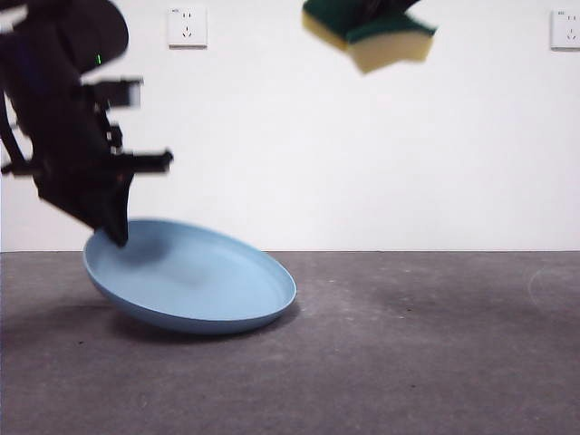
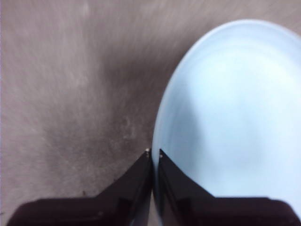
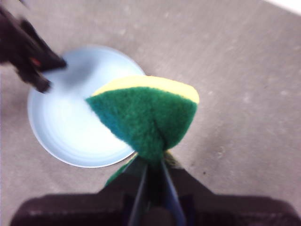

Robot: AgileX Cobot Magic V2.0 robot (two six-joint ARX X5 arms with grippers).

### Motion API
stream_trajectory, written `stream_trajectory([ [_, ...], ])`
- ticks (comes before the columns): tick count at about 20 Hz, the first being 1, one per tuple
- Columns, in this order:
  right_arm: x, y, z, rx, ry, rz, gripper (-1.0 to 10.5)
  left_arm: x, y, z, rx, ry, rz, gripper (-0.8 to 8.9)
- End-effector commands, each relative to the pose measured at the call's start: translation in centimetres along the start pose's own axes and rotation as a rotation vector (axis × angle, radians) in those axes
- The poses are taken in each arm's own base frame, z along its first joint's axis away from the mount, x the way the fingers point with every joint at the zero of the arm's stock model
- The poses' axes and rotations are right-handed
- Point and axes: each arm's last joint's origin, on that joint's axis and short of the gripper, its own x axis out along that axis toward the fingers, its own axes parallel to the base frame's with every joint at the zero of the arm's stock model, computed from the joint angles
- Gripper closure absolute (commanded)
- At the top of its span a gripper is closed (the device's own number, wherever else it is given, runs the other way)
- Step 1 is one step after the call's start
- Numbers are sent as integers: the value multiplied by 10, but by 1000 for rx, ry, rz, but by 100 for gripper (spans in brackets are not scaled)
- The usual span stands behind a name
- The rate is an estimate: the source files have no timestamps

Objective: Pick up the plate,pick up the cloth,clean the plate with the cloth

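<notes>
Both pickups look basically done, so the wiping step is next. The left claw [image 1: 116, 231] is clamped on the rim of the light blue plate [image 1: 195, 285], tipping it up with the far edge resting on the grey, felt-like desk [image 1: 435, 353]. The right claw [image 3: 151, 181] is pinched on the sponge [image 3: 146, 117], thick yellow foam with a fuzzy green scouring face, held high above. Next it needs to come down onto the smooth plate.

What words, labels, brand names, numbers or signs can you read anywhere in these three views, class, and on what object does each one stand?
None can be read.
Left wall socket: a tiny dark mark at its top corner, too small to read.
Right wall socket: no legible marking.
Plate, sponge, left gripper and right gripper: no print visible.
</notes>
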Motion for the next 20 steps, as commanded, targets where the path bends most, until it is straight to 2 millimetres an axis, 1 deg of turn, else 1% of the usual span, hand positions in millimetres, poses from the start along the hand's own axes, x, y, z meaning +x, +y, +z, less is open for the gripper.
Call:
stream_trajectory([
  [1,-16,-4,-2,14,-31,-2,958,24,3,-9,9,70,14,818],
  [3,-30,-7,-3,30,-64,-1,958,38,2,-15,11,113,16,812],
  [4,-36,-8,-3,43,-79,0,958,42,2,-17,12,129,17,775],
  [5,-39,-9,-3,45,-88,0,958,44,2,-18,13,134,17,674],
  [6,-42,-9,-4,46,-94,0,958,44,2,-17,12,128,16,512],
  [7,-42,-10,-4,49,-95,-3,958,43,1,-15,4,111,14,398],
  [8,-42,-12,-4,53,-92,-10,958,40,2,-13,0,99,14,373],
  [10,-36,-15,-4,59,-73,-25,958,29,2,-8,-19,62,11,373],
  [12,-26,-16,-4,62,-41,-38,958,9,-1,-1,-18,2,-3,373],
  [14,-8,-19,-4,72,8,-57,958,-22,-6,7,-14,-85,-27,374],
  [16,14,-23,-6,81,73,-79,958,-56,-10,12,-6,-172,-73,374],
  [18,43,-28,-10,90,153,-99,952,-90,-14,12,-16,-250,-121,374],
  [20,78,-34,-16,104,228,-116,946,-121,-17,9,-22,-316,-165,374],
])
